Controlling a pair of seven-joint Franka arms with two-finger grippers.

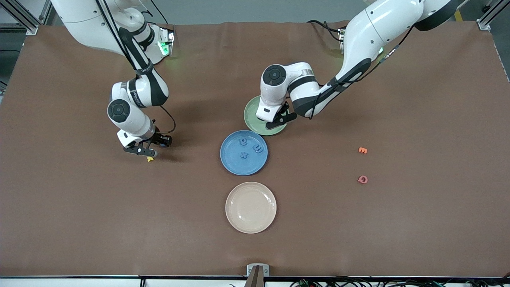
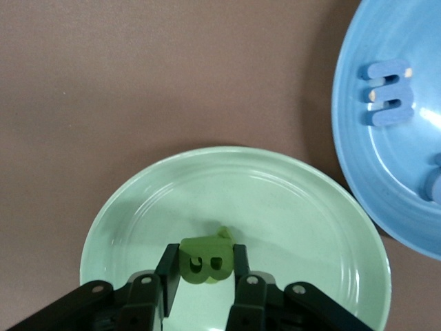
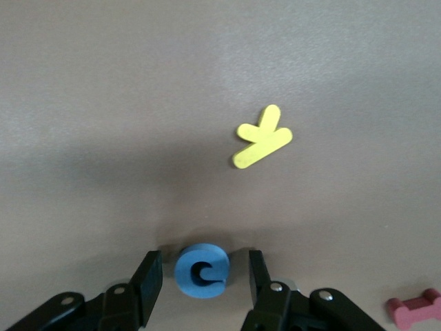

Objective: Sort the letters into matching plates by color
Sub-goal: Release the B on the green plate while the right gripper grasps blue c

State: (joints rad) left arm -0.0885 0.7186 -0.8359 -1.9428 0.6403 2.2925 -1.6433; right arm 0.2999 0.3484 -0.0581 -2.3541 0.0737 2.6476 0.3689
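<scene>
Nearest my camera sits the cream plate (image 1: 250, 207), beside the blue plate (image 1: 244, 152) holding three blue letters (image 1: 243, 155). My left gripper (image 2: 201, 267) pinches a green letter B (image 2: 204, 261) over the green plate (image 2: 275, 200); my right gripper (image 3: 202, 276) is spread around a blue letter C (image 3: 201, 270) on the table, near a yellow letter (image 3: 262, 136)

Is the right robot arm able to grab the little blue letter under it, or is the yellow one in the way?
Probably yes. The right gripper has its open fingers on either side of the blue letter on the table. The yellow letter lies apart from it, so nothing blocks the grab.
</scene>
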